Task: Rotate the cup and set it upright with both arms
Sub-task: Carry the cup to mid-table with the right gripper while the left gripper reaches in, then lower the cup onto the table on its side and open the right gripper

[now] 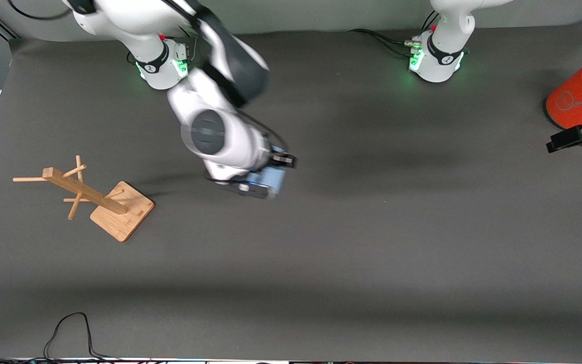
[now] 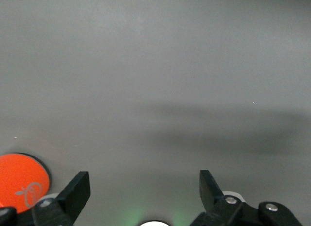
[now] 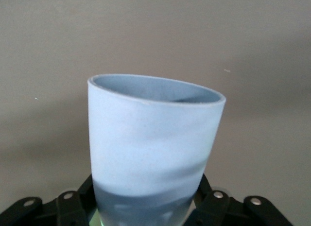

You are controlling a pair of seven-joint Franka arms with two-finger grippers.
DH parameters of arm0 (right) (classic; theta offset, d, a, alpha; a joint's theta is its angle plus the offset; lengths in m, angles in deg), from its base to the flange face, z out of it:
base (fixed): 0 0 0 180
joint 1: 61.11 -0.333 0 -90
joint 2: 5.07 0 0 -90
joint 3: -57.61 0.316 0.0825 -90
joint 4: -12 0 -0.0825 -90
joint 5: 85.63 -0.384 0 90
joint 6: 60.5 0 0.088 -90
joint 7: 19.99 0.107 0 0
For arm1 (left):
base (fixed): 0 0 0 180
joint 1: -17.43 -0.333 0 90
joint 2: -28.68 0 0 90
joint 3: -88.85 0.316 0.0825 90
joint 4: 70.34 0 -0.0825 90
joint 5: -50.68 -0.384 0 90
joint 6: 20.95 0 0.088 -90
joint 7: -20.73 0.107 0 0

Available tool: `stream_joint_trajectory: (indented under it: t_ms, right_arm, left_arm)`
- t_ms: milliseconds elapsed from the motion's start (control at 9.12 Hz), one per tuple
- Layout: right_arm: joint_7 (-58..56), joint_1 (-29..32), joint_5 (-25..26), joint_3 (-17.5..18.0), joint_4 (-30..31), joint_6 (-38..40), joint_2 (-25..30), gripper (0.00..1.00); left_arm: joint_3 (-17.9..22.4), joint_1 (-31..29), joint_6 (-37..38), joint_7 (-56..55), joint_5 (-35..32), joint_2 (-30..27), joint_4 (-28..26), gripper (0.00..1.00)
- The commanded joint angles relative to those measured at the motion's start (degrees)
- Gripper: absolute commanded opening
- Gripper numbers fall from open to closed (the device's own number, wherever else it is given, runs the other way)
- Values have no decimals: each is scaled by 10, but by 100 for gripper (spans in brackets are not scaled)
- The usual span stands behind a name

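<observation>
Dark grey matting covers our table (image 1: 372,253). At frame centre our right gripper (image 1: 265,177) clamps the small matte light-blue cup (image 1: 273,180) by its base, ready for turning; our left gripper (image 2: 145,187) waits open at the right edge.

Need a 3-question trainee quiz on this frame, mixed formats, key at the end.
1. True or false: the right gripper is shut on the cup.
2. Multiple choice: the left gripper is (A) open with nothing between its fingers, (B) holding the orange can, (C) clamped on the wooden rack.
3. Fill in: the wooden rack stands toward the ____ arm's end of the table.

Key:
1. True; its base sits between the fingers.
2. A; it hangs near the orange can.
3. Right.
</observation>
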Motion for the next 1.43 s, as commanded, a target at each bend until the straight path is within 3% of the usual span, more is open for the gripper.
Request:
stream_joint_trajectory:
  t_ms: [0,219,329,439,658,768,877,1316]
  right_arm:
    - [-25,-46,51,-7,-74,-68,-109,36]
    - [-25,-78,66,-8,-74,-134,-166,36]
    - [-28,-88,79,-9,-74,-147,-187,36]
    - [-41,-101,132,-7,-75,-155,-205,37]
    - [-83,-111,149,-7,-75,-156,-221,41]
    - [-82,-118,150,-7,-75,-154,-223,62]
    - [-76,-121,150,-7,-75,-147,-218,100]
    - [-75,-123,145,-9,-54,-47,-133,100]
  left_arm:
    - [-3,14,3,-77,7,20,6,100]
    - [-4,26,8,-222,7,63,37,100]
    - [-11,39,11,-276,8,76,42,100]
    - [-12,52,12,-348,23,94,43,100]
    - [-17,80,19,-456,55,137,67,100]
    - [-17,88,48,-507,63,166,92,100]
    - [-22,97,82,-543,83,194,124,100]
    - [-36,171,175,-735,89,294,230,100]
